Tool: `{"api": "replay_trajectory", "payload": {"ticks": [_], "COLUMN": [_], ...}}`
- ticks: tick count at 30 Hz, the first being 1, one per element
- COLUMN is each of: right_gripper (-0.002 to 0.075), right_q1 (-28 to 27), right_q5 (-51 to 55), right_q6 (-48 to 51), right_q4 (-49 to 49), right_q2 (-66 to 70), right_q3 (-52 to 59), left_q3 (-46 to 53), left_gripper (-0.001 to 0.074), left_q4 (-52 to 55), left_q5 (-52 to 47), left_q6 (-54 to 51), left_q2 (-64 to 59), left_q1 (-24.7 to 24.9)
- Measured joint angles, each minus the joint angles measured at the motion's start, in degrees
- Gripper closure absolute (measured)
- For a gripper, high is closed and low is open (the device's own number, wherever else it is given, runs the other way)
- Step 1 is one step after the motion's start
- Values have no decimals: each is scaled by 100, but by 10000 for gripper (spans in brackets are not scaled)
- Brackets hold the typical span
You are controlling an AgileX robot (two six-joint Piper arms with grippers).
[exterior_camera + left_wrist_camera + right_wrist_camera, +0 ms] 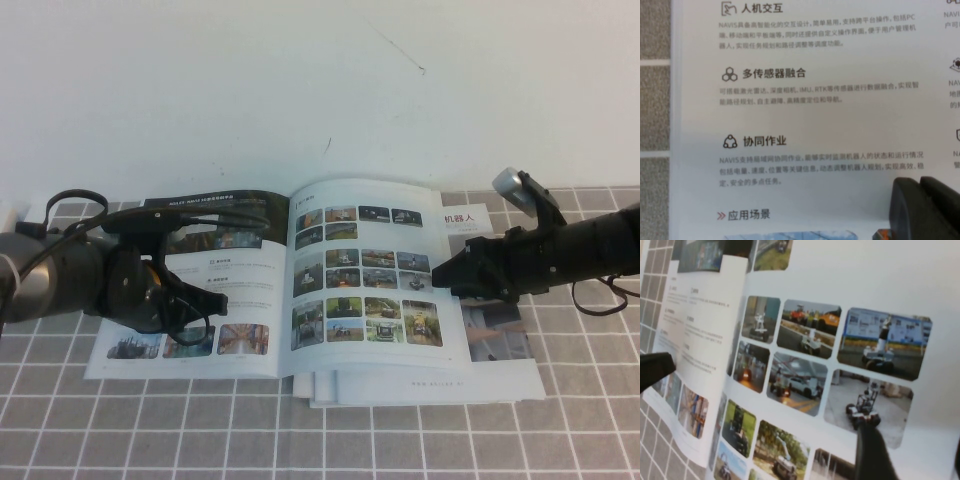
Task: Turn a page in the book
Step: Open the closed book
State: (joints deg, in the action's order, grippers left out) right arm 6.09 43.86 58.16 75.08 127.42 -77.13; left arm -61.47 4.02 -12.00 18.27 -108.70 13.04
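L arm: black round housing w/ grey metallic section behind, orange bit showing near the left tool, which is matte black. Thin black cables loop above and below the wrist. R arm: black ribbed sleeve, silver-grey cylinder cam on black bracket on top, black cable loop behind. Right tool: black, tapers to pointed fingers, smooth matte plastic.

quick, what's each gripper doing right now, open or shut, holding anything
left gripper: over the book's left text sheet, fingers shut.
right gripper: open at the outer edge of the page, holding nothing.
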Motion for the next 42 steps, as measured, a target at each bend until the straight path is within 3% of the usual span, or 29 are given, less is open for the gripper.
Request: {"api": "replay_trajectory", "payload": {"ticks": [13,19,27,42], "right_gripper": [372,372,372,372], "right_q1": [0,-148,-7,123], "right_q5": [429,258,-68,30], "right_q6": [673,709,548,534], "right_q4": [1039,957,80,376], "right_q2": [11,11,11,-1], "right_q3": [0,0,0,0], "left_q3": [0,0,0,0], "left_gripper": [738,738,738,738], "left_q4": [0,0,-54,-64], "left_q5": [0,0,0,0], "left_q6": [14,-52,-66,-66], "left_q2": [0,0,0,0], "left_q1": [0,0,0,0]}}
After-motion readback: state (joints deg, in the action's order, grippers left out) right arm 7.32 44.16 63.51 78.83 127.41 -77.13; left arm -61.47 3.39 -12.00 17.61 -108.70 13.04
